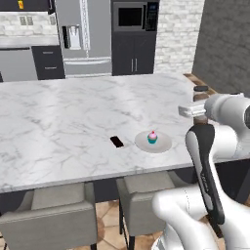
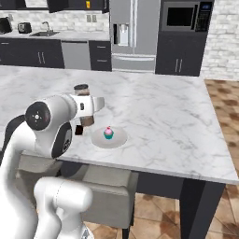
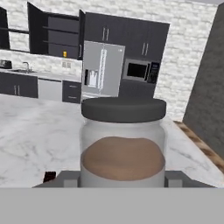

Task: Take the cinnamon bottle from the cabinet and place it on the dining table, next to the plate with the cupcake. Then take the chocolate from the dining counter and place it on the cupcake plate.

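1. Far left, on the marble table: the chocolate, lying flat w/ its long axis slanting away toward the back-left. Untouched; I'd say that's step two, not begun yet.
2. Just right of it, close but apart: the plate w/ the cupcake upright at its middle. There's bare rim round the cupcake, presumably room for the choc later.
3. Right again, past the plate and near the table's right edge: the bottle, carried in the end effector. Cap on top, long axis vertical, no tilt I can make out. It's above the table on the plate's right side, so looks like it's being brought to the "next to the plate" spot.
4. End effector state: clamped on the bottle. In the hand view the bottle sits dead centre between the fingers, low on the glass, w/ brown powder about halfway up and dark cap level.
5. Held upright prob. so it can go straight down onto its base. The base isn't touching the table yet.
6. Back left: the open cabinet, w/ a small yellow canister on its shelf.
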You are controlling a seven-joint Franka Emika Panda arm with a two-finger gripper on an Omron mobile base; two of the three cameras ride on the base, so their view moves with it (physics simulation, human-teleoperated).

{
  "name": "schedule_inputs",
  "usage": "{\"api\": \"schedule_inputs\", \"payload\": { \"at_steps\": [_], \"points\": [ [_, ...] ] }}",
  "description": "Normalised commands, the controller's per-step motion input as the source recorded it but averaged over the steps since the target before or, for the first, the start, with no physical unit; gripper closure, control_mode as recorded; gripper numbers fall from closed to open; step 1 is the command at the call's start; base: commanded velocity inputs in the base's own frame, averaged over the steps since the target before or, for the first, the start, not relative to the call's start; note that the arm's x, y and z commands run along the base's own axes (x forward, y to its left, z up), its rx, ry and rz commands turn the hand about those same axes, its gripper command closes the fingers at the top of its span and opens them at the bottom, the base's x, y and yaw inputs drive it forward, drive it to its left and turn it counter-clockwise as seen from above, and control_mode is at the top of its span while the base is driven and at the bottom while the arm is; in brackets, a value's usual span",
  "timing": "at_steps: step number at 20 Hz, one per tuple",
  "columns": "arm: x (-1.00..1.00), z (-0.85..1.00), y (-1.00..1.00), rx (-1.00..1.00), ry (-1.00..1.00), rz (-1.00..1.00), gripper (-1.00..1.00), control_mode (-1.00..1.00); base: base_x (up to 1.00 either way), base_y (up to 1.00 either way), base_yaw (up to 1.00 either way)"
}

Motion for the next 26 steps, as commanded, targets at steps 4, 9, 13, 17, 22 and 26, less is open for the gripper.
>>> {"api": "schedule_inputs", "payload": {
  "at_steps": [4, 9, 13, 17, 22, 26],
  "points": [
    [0.84, -0.25, -0.73, 0.00, 0.26, 0.32, 1.00, -1.00, 0.00, 0.00, 0.00],
    [0.99, -0.76, -0.43, 0.00, 0.14, 0.25, 1.00, -1.00, 0.00, 0.00, 0.00],
    [0.94, -0.98, -0.06, -0.02, 0.01, 0.21, 1.00, -1.00, 0.00, 0.00, 0.00],
    [0.82, -0.69, -0.27, 0.00, -0.02, 0.21, 1.00, -1.00, 0.00, 0.00, 0.00],
    [0.50, -0.49, -0.40, 0.07, 0.07, 0.16, 1.00, -1.00, 0.00, 0.00, 0.00],
    [0.37, -0.52, -0.31, 0.10, 0.03, 0.14, 1.00, -1.00, 0.00, 0.00, 0.00]
  ]
}}
